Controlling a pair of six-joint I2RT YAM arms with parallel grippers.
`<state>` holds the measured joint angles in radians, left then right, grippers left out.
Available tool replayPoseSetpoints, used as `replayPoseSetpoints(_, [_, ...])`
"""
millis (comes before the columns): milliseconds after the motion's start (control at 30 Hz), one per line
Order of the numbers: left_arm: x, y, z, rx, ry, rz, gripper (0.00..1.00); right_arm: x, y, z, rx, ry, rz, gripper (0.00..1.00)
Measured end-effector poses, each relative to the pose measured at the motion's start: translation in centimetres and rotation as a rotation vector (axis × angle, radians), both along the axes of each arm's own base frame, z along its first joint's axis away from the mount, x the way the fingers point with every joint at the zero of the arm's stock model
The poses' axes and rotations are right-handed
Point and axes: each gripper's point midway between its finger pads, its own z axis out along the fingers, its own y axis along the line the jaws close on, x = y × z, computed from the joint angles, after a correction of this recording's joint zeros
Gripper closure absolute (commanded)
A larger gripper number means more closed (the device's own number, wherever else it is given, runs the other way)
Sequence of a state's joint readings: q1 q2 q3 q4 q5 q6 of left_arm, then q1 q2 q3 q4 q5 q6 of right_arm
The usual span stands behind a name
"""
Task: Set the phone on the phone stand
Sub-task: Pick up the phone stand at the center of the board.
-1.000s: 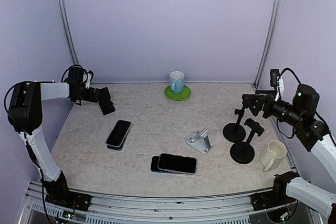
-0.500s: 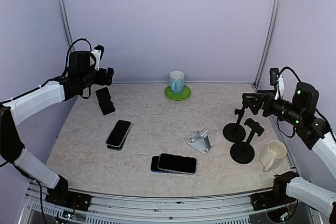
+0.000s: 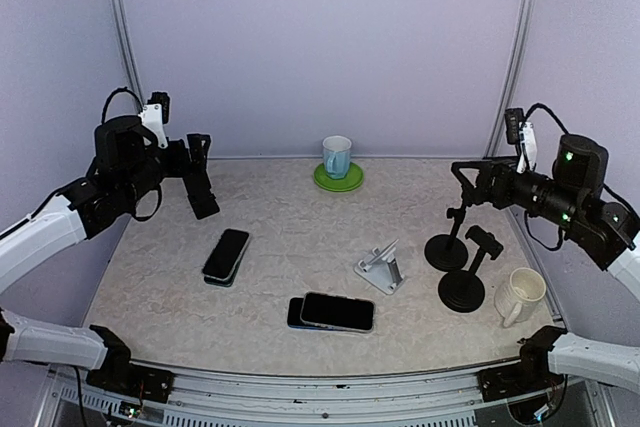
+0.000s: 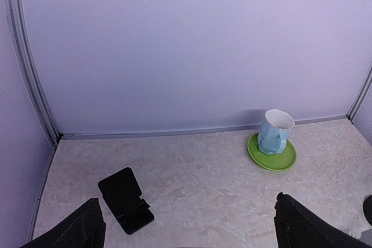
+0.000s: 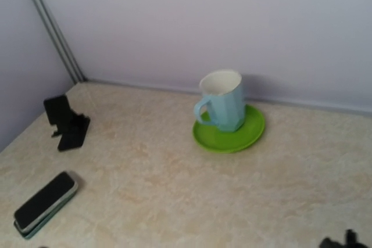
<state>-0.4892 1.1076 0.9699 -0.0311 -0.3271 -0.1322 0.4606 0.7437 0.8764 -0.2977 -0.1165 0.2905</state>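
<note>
left gripper (image 4: pixel 186 213) spread; black phone stand (image 4: pixel 125 200) ahead, untouched; right gripper (image 3: pixel 462 178) spread

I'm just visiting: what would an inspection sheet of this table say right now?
Surface: marbled beige tabletop, nothing spilled.
Job's things: left phone pile and front phone pile lie flat; silver phone stand and black phone stand both empty.
Clutter: blue mug on green saucer; cream mug; two black post stands.
Grippers: left gripper and right gripper open, empty.
Cables: black cable at each wrist.
Surroundings: lilac walls, metal corner posts.
</note>
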Motion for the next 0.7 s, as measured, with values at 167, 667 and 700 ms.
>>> replayPoseSetpoints(167, [-1.9,-0.9,-2.1,-0.052,0.043,-0.041,0.01,0.2,2.6,-0.5,-0.032,0.049,0.031,0.00])
replayPoseSetpoints(667, [-6.9,-7.0,-5.6,0.008,0.095,-0.110,0.01,2.0,10.4,-5.9,-0.228,0.226,-0.001,0.00])
replayPoseSetpoints(700, [-7.1,-7.2,-6.2,0.013,0.104,-0.112,0.01,2.0,10.7,-6.4,-0.233,0.235,-0.015,0.00])
